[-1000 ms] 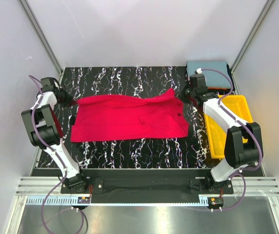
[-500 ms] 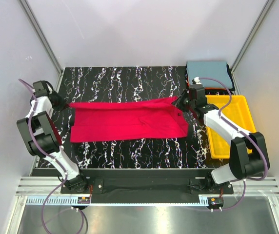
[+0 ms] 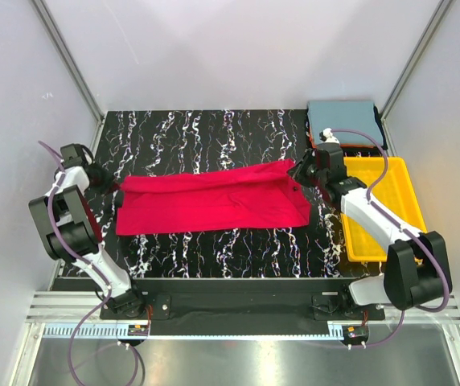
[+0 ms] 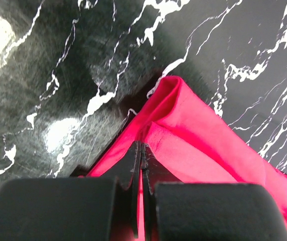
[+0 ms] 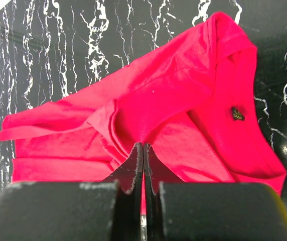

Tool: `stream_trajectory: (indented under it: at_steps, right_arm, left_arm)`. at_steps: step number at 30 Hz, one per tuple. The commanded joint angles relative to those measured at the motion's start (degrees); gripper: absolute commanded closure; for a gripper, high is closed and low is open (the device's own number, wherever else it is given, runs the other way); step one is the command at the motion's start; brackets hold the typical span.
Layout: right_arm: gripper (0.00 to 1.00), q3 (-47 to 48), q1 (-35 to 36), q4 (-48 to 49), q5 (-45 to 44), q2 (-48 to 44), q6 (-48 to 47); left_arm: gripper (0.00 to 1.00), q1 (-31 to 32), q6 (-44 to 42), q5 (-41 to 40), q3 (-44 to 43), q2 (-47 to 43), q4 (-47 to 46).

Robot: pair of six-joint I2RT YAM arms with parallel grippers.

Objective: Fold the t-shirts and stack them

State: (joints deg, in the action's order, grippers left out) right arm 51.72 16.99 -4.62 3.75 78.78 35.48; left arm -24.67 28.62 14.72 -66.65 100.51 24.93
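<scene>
From above, the red shirt [image 3: 214,201] is seen stretched across the middle of the black, white-veined table [image 3: 214,133]. It forms a long, soft band of cloth, with its far edge drawn taut and doubled over the layer beneath. Its left end is pinched by the left pincer [image 3: 111,183] and its far right corner by the right pincer [image 3: 297,173]. A folded grey-blue shirt [image 3: 344,112] lies flat at the far right corner, just beyond a yellow plastic tray [image 3: 391,209].

In the left wrist view, the left pincer [image 4: 139,150] is shown closed tight on a rounded fold of the red cloth, above the glossy table.

In the right wrist view, the right pincer [image 5: 142,150] is clamped on a wrinkled ridge of the shirt. A small dark tag [image 5: 237,113] is seen on the smooth fabric to the right.
</scene>
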Motion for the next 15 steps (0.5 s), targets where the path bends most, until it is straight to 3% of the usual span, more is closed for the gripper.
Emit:
stream_trajectory:
  at_steps: [1, 15]
  right_arm:
    - [1.00, 1.5, 0.3, -0.3, -1.4, -2.7, -4.4]
    - [1.00, -5.8, 2.5, -1.1, 3.4, -5.0, -3.2]
  left_arm:
    - [1.00, -0.3, -1.2, -0.7, 0.0, -4.4, -0.7]
    - [1.00, -0.3, -2.7, -4.8, 3.4, -4.1, 0.3]
